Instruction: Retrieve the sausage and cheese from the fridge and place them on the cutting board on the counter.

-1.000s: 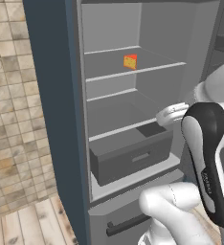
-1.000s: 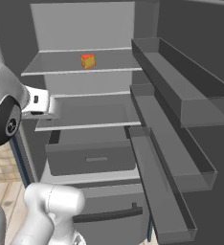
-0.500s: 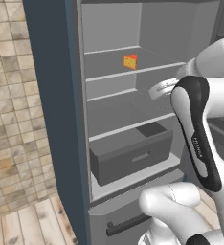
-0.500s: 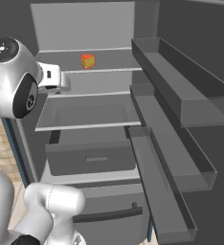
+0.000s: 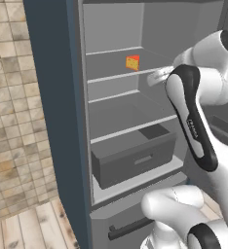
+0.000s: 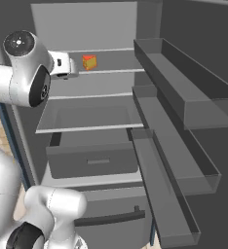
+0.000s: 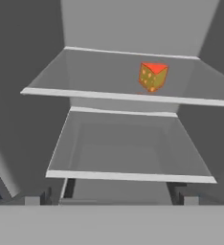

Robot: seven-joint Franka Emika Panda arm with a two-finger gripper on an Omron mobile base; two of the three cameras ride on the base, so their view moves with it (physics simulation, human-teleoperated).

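Note:
The fridge (image 5: 52,97) stands open with grey shelves inside. The cheese (image 5: 132,62), a small yellow-orange wedge with a red face, sits on the upper shelf (image 6: 89,62) near the front edge. My gripper (image 6: 72,67) hovers in front of that shelf, a little short of the cheese and to one side of it (image 5: 160,75). In the hand view its jaws stand wide apart (image 7: 113,200), open with nothing between them. The sausage is hidden. The cutting board and the counter are out of view.
A grey drawer (image 5: 135,158) sits low in the fridge under two shelves (image 7: 128,153). The open door's bins (image 6: 184,92) jut out on the right. A tiled wall (image 5: 9,121) and wooden floor lie to the left.
The arm has lifted the hand from the lower shelf's level up to the upper shelf, closer to the cheese. The jaws have stayed open.

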